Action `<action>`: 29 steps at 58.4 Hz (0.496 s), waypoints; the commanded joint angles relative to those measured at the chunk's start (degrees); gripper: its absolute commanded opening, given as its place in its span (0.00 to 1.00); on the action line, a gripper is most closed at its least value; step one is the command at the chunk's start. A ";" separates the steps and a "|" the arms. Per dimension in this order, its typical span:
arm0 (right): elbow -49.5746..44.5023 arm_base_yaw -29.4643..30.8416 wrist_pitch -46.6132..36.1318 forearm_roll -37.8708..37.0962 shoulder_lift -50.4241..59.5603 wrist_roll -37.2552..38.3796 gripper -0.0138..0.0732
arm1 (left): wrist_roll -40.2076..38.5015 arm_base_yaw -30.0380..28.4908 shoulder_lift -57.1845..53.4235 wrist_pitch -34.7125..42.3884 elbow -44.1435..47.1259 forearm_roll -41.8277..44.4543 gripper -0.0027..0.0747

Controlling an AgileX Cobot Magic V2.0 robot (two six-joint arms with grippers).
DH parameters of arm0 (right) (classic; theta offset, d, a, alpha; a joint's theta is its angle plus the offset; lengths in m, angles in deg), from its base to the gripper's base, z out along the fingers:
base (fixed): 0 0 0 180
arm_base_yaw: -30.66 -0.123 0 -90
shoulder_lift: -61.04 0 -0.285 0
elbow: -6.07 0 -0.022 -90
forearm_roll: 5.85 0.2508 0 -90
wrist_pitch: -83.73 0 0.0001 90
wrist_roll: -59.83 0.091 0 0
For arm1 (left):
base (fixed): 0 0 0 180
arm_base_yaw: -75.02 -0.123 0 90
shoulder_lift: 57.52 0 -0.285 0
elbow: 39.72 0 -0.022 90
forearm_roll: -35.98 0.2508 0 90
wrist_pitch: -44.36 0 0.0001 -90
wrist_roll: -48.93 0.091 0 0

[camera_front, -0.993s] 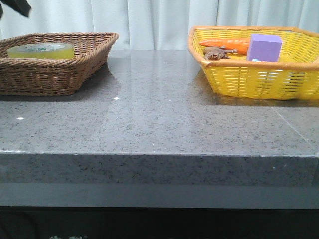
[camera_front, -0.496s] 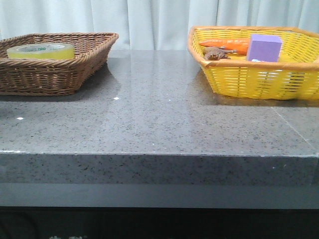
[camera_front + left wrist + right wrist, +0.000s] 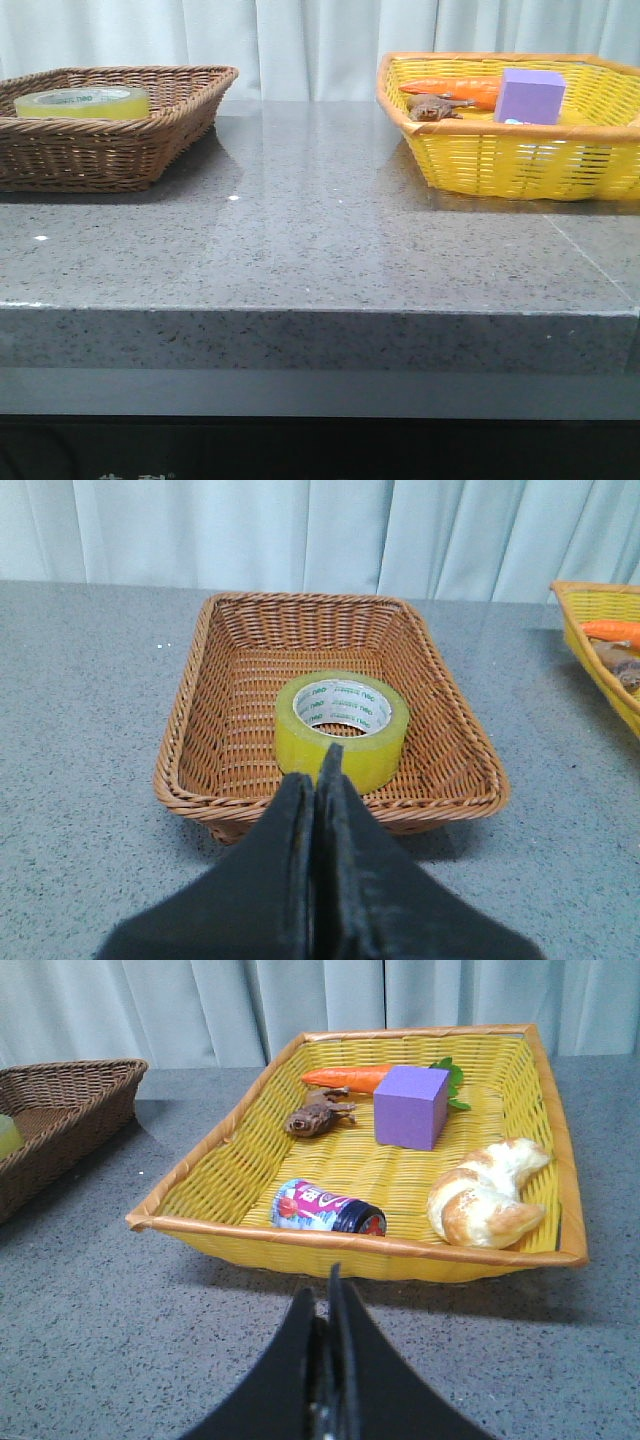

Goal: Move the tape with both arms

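Note:
The tape [image 3: 82,101] is a yellow-green roll with a white core, lying flat in the brown wicker basket [image 3: 150,140] at the table's back left. In the left wrist view the tape [image 3: 342,728] lies just beyond my left gripper [image 3: 318,770], which is shut and empty, its tips past the basket's near rim. My right gripper [image 3: 328,1290] is shut on nothing and hovers over the grey tabletop in front of the yellow basket [image 3: 300,1240]. Neither arm shows in the front view.
The yellow basket [image 3: 500,160] at the back right holds a purple block [image 3: 530,95], a carrot [image 3: 450,90] and a brown toy frog [image 3: 430,108]. The right wrist view also shows a croissant [image 3: 487,1200] and a small jar [image 3: 325,1208] in it. White curtains hang behind the table.
Two seconds ago a black piece of the left arm showed at the front view's top-left corner. It has since left that view. The tape and baskets have not moved.

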 commanded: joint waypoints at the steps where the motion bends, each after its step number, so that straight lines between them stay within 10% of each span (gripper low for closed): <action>1: 1.32 0.20 -4.91 0.16 -0.49 -0.43 0.06 | -0.10 0.01 -2.67 4.41 -0.07 -0.37 0.01; 29: 1.32 0.20 -4.91 0.16 -0.49 -0.43 0.06 | -0.10 0.01 -4.75 4.33 0.81 -0.37 0.01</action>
